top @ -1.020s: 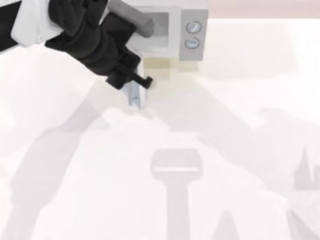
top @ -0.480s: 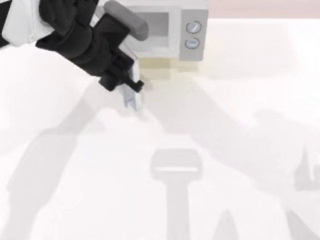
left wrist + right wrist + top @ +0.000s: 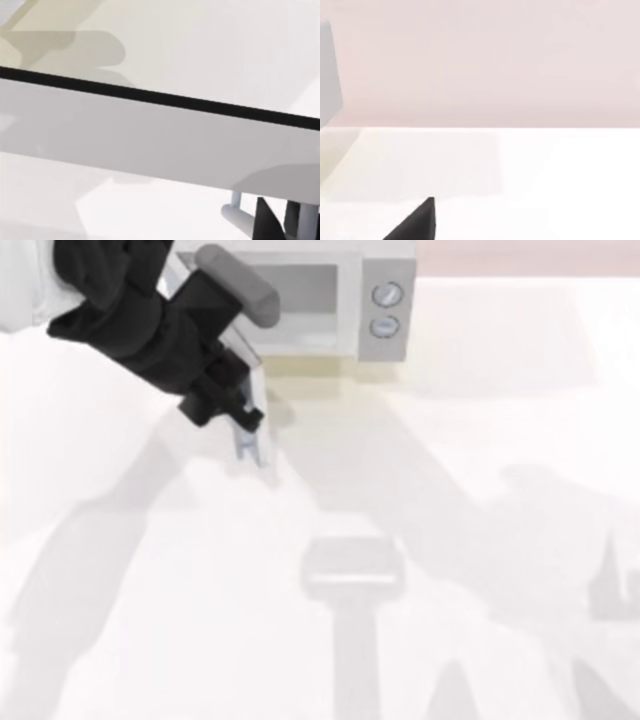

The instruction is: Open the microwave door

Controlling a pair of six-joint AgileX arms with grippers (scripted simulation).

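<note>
The light-grey microwave (image 3: 350,300) stands at the table's far edge, with its cavity showing. Its door (image 3: 251,443) is swung out toward the left front and shows nearly edge-on from above. My left gripper (image 3: 238,418) is shut on the door's bar handle at the door's free edge. In the left wrist view the door (image 3: 150,135) fills the middle as a wide grey band. The handle (image 3: 239,218) runs beside a dark finger (image 3: 267,226). Of my right gripper only one dark fingertip (image 3: 417,222) shows, over bare table, and the top view does not show that arm.
The narrow panel with two round knobs (image 3: 386,310) sits on the microwave's right side. A grey side of the microwave (image 3: 327,75) shows in the right wrist view. A pale pink wall (image 3: 495,60) rises behind the white table (image 3: 450,540).
My left gripper has pulled the handle leftward and toward the front of the table, and the door has swung wider open, showing more of the cavity.
</note>
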